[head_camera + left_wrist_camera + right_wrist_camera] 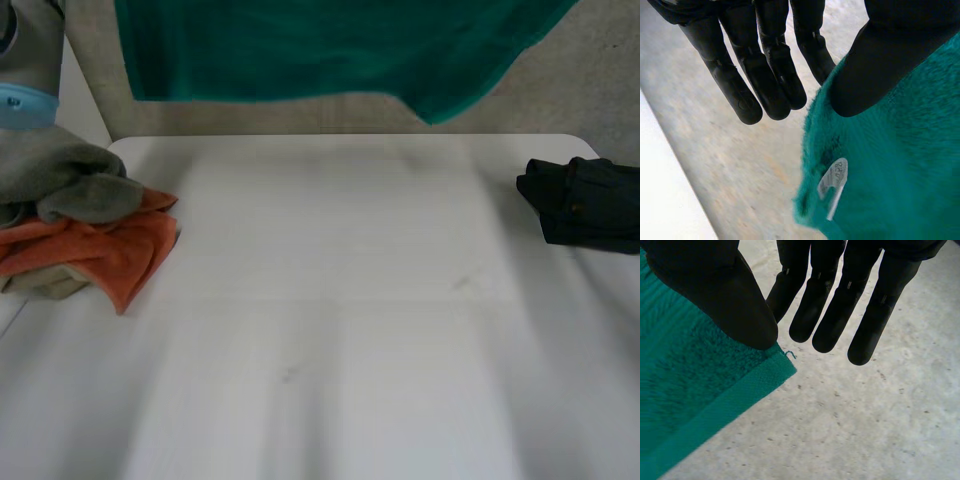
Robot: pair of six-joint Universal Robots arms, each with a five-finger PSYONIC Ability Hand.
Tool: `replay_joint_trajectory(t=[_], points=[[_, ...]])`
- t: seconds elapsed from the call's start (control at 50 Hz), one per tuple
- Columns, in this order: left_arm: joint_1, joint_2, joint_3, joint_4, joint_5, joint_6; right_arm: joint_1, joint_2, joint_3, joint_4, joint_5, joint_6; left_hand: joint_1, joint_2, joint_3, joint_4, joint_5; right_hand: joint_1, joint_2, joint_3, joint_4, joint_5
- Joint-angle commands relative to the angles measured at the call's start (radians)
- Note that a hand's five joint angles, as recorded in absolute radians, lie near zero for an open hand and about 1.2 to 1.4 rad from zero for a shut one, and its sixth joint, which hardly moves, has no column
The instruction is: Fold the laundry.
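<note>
One teal towel (330, 50) hangs in the air past the bench's (350, 300) far edge. Two hands hold it: the left hand (772, 70) and the right hand (837, 310) each have a thumb pressed onto a towel corner, fingers straight. Three cloths are piled on the left side of the bench — grey (70, 175), orange (110, 250), beige (40, 283) — and one dark folded garment (590, 205) lies on the right side.

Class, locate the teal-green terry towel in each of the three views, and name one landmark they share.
Head view: the teal-green terry towel hangs spread in the air beyond the white table's far edge.
Left wrist view: the towel lies under the left hand's thumb, its white label showing.
Right wrist view: the towel's hemmed corner lies under the right hand's thumb.
Shared landmark: the grey speckled floor behind the towel.
</note>
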State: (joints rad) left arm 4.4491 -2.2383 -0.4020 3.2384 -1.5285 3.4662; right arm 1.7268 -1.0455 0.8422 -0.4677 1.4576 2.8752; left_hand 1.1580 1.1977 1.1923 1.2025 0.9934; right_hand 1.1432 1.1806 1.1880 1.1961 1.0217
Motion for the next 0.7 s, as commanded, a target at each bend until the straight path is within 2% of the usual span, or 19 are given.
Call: replay_joint_trajectory(t=[0.02, 0.14, 0.24, 0.36, 0.44, 0.5, 0.52, 0.58, 0.64, 0.7], points=[[0.018, -0.003, -0.168, 0.023, 0.024, -0.015, 0.007, 0.03, 0.049, 0.067, -0.032, -0.011, 0.238, 0.199, 0.204, 0.194, 0.228, 0.253, 0.216, 0.208, 0.2, 0.2], [0.038, -0.017, -0.374, 0.081, 0.053, -0.018, -0.006, 0.091, 0.133, 0.173, -0.088, -0.037, 0.238, 0.199, 0.204, 0.194, 0.228, 0.253, 0.216, 0.208, 0.2, 0.2], [0.032, -0.014, -0.559, 0.081, 0.113, -0.012, -0.041, 0.127, 0.231, 0.294, -0.12, -0.092, 0.238, 0.199, 0.204, 0.194, 0.228, 0.253, 0.216, 0.208, 0.2, 0.2], [0.018, 0.061, -0.816, 0.038, 0.186, 0.071, -0.087, 0.09, 0.391, 0.512, -0.187, -0.264, 0.238, 0.199, 0.204, 0.194, 0.228, 0.253, 0.216, 0.208, 0.2, 0.2], [0.021, 0.167, -0.98, -0.063, 0.208, 0.172, -0.151, 0.012, 0.491, 0.673, -0.207, -0.453, 0.238, 0.199, 0.204, 0.194, 0.228, 0.253, 0.216, 0.208, 0.2, 0.2], [0.019, 0.265, -1.101, -0.192, 0.206, 0.275, -0.211, -0.06, 0.58, 0.851, -0.206, -0.634, 0.238, 0.199, 0.204, 0.194, 0.228, 0.253, 0.216, 0.208, 0.2, 0.2], [0.019, 0.305, -1.153, -0.271, 0.203, 0.324, -0.243, -0.1, 0.63, 0.956, -0.201, -0.727, 0.238, 0.199, 0.204, 0.194, 0.228, 0.253, 0.216, 0.208, 0.2, 0.2], [0.021, 0.365, -1.242, -0.458, 0.183, 0.436, -0.306, -0.175, 0.73, 1.119, -0.195, -0.915, 0.238, 0.199, 0.204, 0.194, 0.228, 0.253, 0.216, 0.208, 0.2, 0.2], [0.033, 0.384, -1.29, -0.615, 0.168, 0.516, -0.346, -0.226, 0.791, 1.135, -0.212, -1.068, 0.238, 0.199, 0.204, 0.194, 0.228, 0.253, 0.216, 0.208, 0.2, 0.2], [0.052, 0.384, -1.258, -0.657, 0.182, 0.553, -0.337, -0.226, 0.793, 1.083, -0.224, -1.058, 0.238, 0.199, 0.204, 0.194, 0.228, 0.253, 0.216, 0.208, 0.2, 0.2]])
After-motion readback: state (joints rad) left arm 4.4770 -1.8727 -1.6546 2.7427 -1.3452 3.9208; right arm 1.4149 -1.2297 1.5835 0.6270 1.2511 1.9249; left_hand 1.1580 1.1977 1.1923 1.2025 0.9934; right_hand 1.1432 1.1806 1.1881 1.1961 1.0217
